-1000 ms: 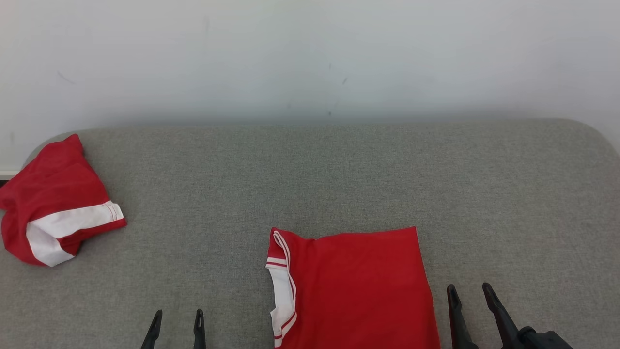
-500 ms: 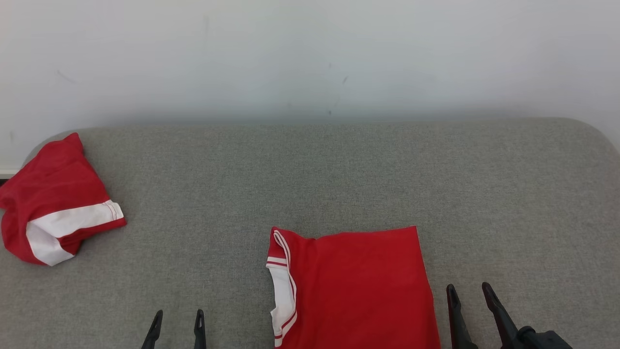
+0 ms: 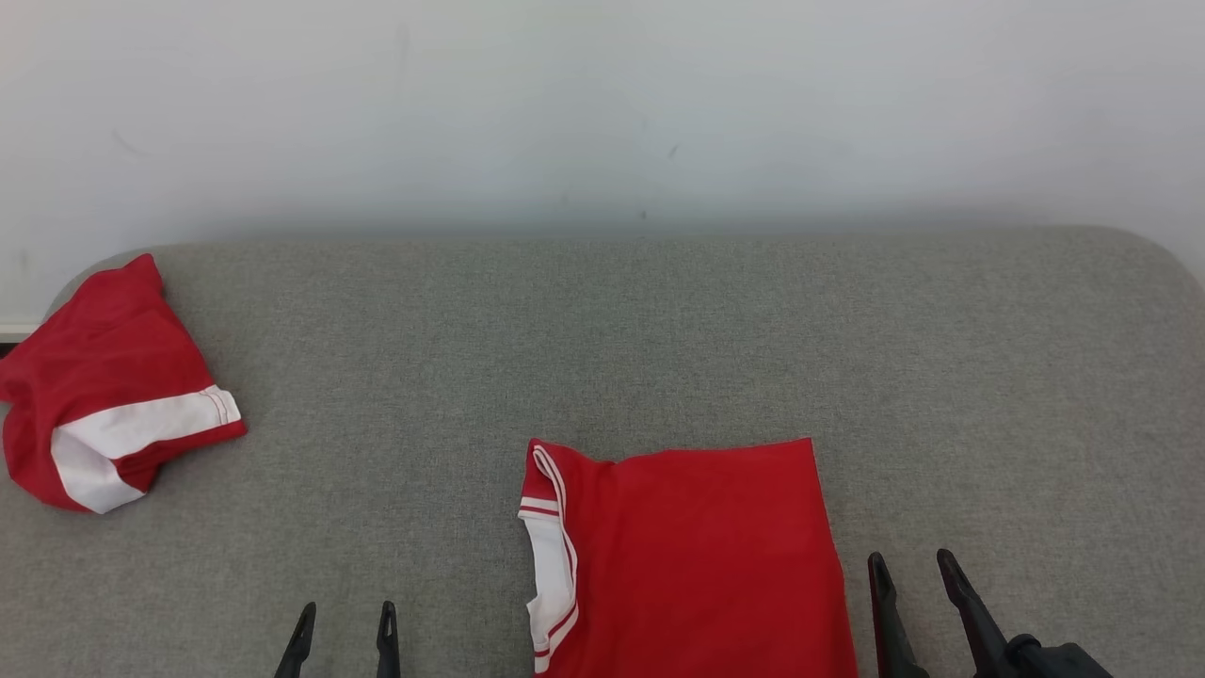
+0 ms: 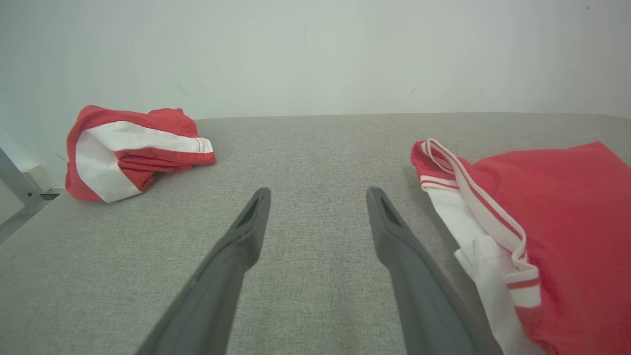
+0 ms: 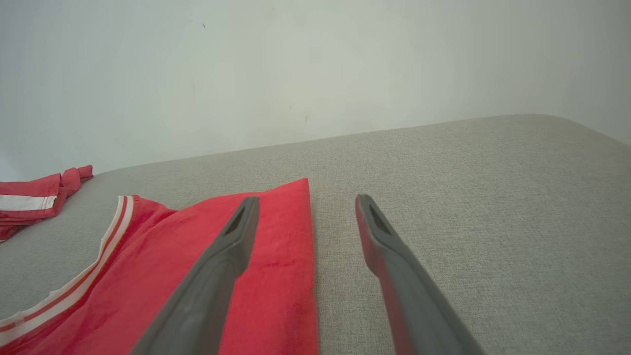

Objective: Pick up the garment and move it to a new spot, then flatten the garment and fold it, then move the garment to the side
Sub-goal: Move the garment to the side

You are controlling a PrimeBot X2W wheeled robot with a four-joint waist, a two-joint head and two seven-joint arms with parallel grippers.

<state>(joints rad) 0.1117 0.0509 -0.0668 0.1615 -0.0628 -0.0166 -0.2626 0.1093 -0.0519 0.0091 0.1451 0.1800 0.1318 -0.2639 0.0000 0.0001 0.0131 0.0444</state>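
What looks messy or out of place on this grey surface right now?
The red and white garment at the far left corner of the grey surface lies bunched by the edge, unlike the folded garment lying flat in front. Nothing looks spilled or damaged.

left claw [image 3: 342, 626] spread, right claw [image 3: 911, 576] spread
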